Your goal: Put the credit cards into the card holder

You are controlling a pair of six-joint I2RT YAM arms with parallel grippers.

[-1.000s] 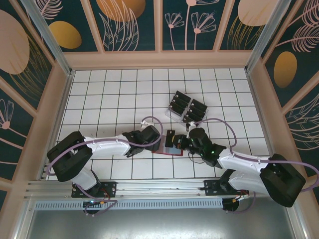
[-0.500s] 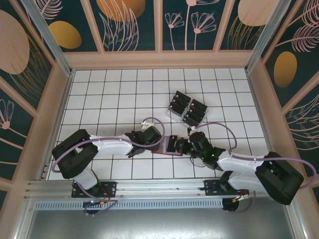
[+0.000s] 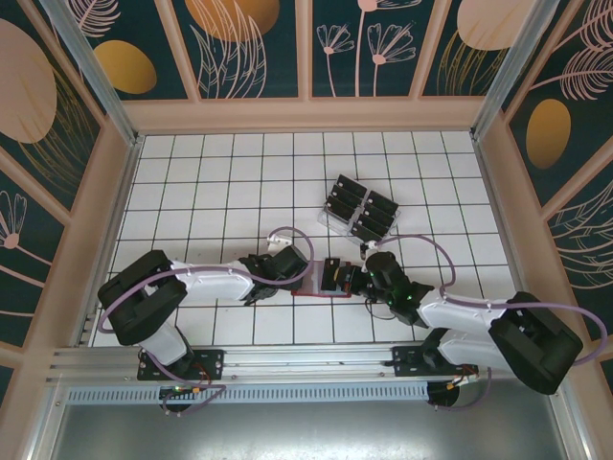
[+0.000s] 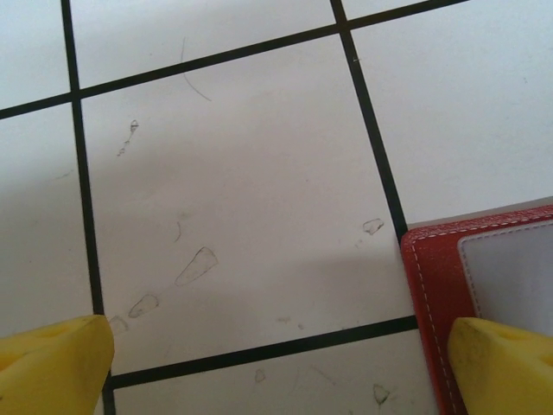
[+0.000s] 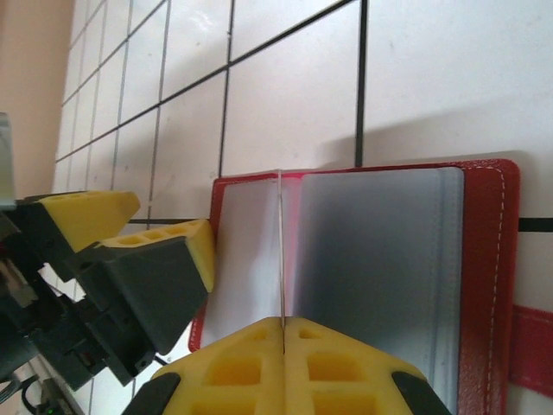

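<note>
Above the card holder (image 5: 380,251), right pincer (image 5: 283,333) grips credit card (image 5: 282,251); left pincer (image 4: 276,363) wide.

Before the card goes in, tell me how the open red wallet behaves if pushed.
The wallet lies flat on smooth tile, so it likely slides. Its thin stitched cover probably flexes. The left claw at its corner may steady it.
</note>
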